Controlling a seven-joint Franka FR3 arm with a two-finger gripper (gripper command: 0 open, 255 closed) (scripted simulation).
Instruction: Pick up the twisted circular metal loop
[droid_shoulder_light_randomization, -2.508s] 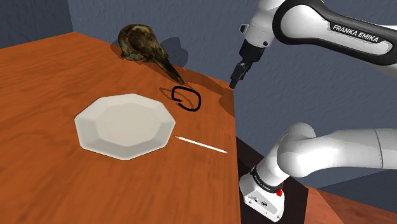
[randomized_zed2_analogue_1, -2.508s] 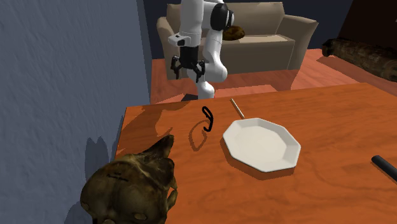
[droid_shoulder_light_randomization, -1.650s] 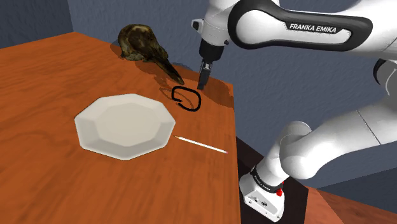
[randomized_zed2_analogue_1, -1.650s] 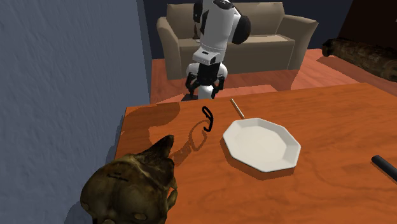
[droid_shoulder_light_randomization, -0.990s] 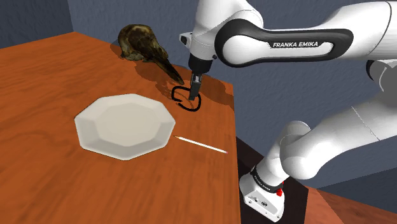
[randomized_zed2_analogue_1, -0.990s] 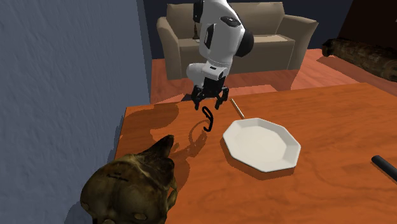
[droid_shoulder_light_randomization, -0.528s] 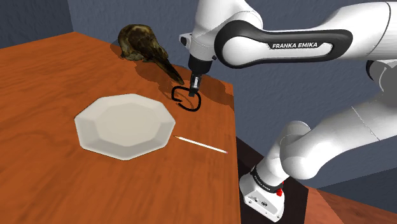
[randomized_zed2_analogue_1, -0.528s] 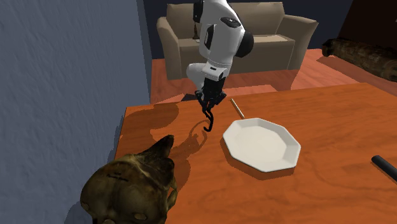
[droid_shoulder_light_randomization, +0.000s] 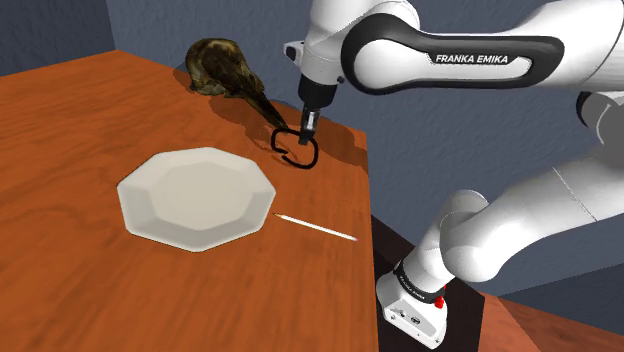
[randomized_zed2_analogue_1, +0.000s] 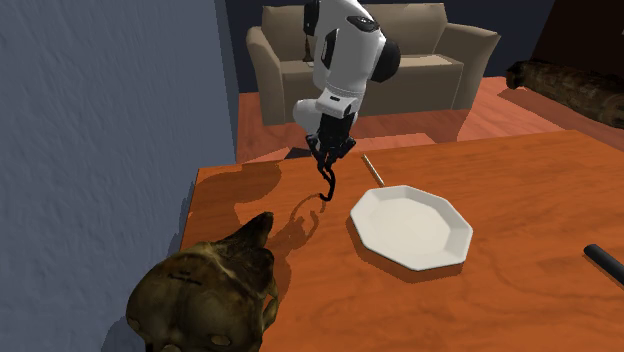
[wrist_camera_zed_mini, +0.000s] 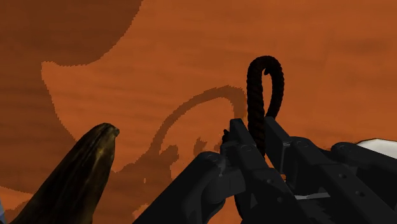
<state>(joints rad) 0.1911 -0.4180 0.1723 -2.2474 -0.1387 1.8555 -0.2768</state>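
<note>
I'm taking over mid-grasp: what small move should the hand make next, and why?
Probably a short, straight lift. The hand is shut on the black twisted loop, which hangs just above the wooden table with its shadow apart from it. The beak of the bird skull lies close beside, so rising vertically should clear it.

Skull beak (droid_shoulder_light_randomization: 266, 106) beside tool (droid_shoulder_light_randomization: 306, 134); plate (droid_shoulder_light_randomization: 195, 195) apart.

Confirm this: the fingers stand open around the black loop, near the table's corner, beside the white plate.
Wrong in one respect: the fingers are shut on the black loop, clasping it, as the wrist view shows. It is near the table's corner, beside the white plate.
</note>
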